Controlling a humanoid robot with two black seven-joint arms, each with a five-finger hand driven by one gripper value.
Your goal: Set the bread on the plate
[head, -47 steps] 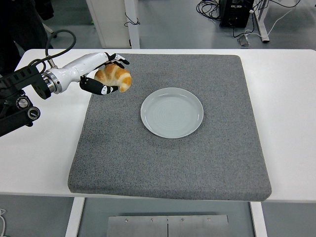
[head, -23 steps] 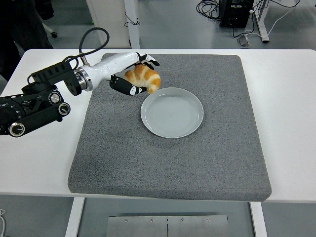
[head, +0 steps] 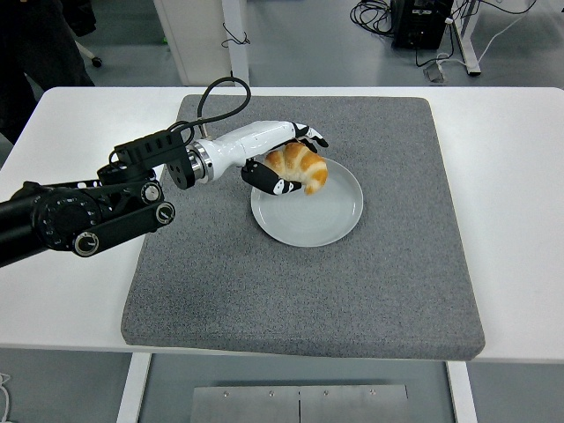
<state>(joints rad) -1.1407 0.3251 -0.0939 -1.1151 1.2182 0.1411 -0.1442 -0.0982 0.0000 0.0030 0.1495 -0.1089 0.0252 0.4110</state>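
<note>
Head view, sole view supplied. Item: bread (head: pixel 300 167), a croissant, golden-brown with paler ridges and a darker orange tip at its right end; crescent form, long axis running roughly left to right across the frame, slightly down to the right. Position: just above centre of the frame, held over the upper-left part of the plate (head: pixel 307 201), whether touching it or clear of it could not be told. Holder: left hand (head: pixel 284 163), entering from the left edge, fingers curled around the bread, upper fingers over its top, black thumb under its lower left side. The bread lay at the hand's right-hand end; the plate's middle lay below and slightly right of it. Plate: pale grey-green, round, bare, resting on a grey mat (head: pixel 388 282) on the white worktop (head: pixel 511 176). Right hand: not seen. Judgement: lowering and release remained.
</note>
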